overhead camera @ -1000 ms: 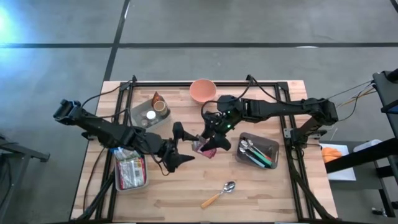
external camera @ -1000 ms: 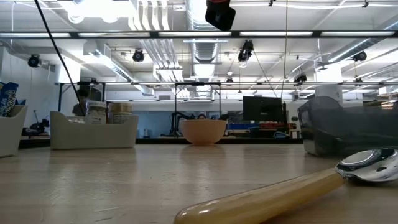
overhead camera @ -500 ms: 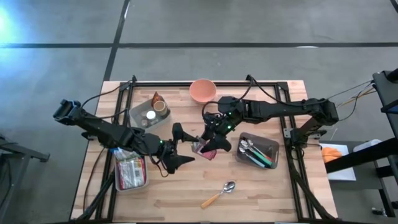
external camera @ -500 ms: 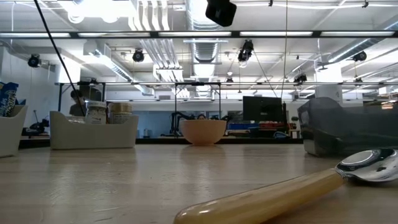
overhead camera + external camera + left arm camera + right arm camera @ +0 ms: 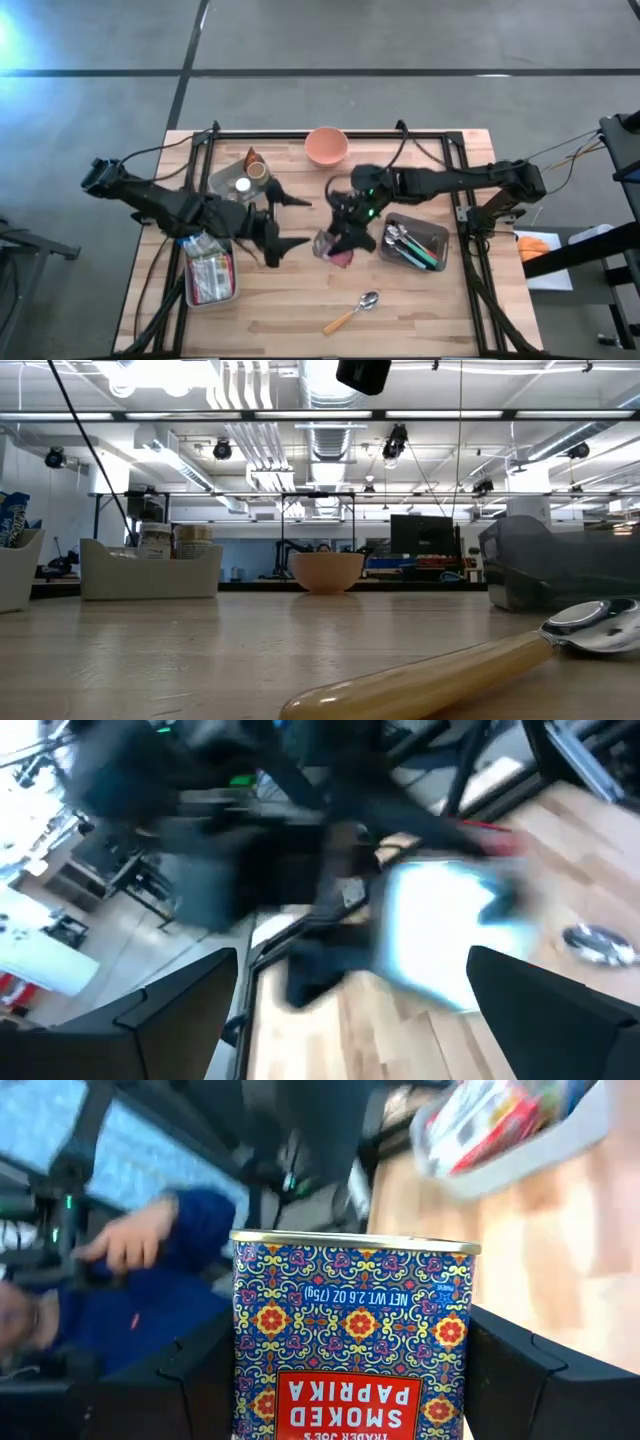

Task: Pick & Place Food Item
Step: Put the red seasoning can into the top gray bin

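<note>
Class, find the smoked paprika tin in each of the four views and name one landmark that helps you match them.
High view: smoked paprika tin at table centre, held in the right gripper.
Low view: not in it.
Left wrist view: too blurred to tell.
Right wrist view: tin fills the middle, between the fingers.
Shared landmark: the snack tray near the left arm, also in the right wrist view.

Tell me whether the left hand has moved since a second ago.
Yes. In the high view the left hand, open, has pulled back from the paprika tin toward the jar bin, on its own side of the table.
</note>
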`<state>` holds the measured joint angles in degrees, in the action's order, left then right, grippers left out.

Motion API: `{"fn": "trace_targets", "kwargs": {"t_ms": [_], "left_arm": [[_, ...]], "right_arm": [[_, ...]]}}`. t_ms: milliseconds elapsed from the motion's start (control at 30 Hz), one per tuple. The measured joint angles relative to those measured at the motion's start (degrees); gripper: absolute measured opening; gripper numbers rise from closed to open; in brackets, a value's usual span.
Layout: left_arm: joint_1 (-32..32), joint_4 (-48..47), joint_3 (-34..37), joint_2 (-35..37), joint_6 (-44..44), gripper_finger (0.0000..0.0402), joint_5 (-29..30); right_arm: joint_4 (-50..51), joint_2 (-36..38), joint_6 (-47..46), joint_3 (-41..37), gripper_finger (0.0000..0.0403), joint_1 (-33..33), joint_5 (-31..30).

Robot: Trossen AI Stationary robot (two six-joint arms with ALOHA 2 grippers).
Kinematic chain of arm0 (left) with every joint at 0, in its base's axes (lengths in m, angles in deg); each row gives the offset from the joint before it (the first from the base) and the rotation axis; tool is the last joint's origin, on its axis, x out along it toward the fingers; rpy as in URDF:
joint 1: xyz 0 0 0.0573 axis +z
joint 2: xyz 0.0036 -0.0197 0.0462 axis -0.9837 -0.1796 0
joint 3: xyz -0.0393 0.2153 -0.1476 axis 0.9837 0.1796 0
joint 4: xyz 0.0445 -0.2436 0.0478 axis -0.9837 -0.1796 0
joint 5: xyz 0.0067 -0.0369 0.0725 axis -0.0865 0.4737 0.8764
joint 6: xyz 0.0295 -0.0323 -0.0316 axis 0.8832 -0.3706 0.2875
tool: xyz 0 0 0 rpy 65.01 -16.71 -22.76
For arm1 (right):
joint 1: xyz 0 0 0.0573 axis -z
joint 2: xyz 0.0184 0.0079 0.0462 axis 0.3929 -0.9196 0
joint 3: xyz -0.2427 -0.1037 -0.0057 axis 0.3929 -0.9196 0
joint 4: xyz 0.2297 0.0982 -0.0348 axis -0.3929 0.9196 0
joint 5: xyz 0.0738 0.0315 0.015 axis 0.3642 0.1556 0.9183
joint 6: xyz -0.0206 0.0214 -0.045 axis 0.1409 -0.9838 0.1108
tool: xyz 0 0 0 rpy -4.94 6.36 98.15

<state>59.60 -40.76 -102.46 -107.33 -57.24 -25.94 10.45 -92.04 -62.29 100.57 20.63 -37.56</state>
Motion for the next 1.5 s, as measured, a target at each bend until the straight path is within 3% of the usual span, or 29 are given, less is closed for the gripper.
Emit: {"fn": "trace_targets", "kwargs": {"t_ms": [233,367,500,700,867,1267,1500], "left_arm": [[0.13,-2.06,-0.52,-1.7,-0.35,0.0397,-4.22],[0.37,-2.51,-0.52,-1.83,-0.51,0.0397,-10.7],[0.15,-4.29,-2.44,-1.62,-2.66,0.0397,-13.11],[0.26,-8.92,-5.55,-1.87,-5.03,0.0397,-14.44],[0.22,-8.22,-5.51,-1.87,-5.02,0.0397,-18.31],[1.03,-3.43,-5.67,-5.84,-3.39,0.0397,-19.14],[1.17,-2.41,-5.71,-6.74,-2.87,0.0397,-22.54]], "right_arm": [[-1.18,-0.27,0.52,0.8,0.0275,-0.33,0.63],[-0.62,-0.33,0.45,0.8,0.0275,-0.42,-0.01],[-0.68,-0.22,0.52,0.82,0.0275,-0.33,-0.01],[-0.85,-0.22,0.94,0.87,0.0275,-0.46,-0.03],[-1.37,-0.22,1.8,1.0,0.0275,-0.4,-0.12],[-3.83,-0.36,2.08,1.52,0.0275,-0.66,-0.09],[-4.01,-1.2,2.05,1.5,0.0275,-0.66,0.34]]}}
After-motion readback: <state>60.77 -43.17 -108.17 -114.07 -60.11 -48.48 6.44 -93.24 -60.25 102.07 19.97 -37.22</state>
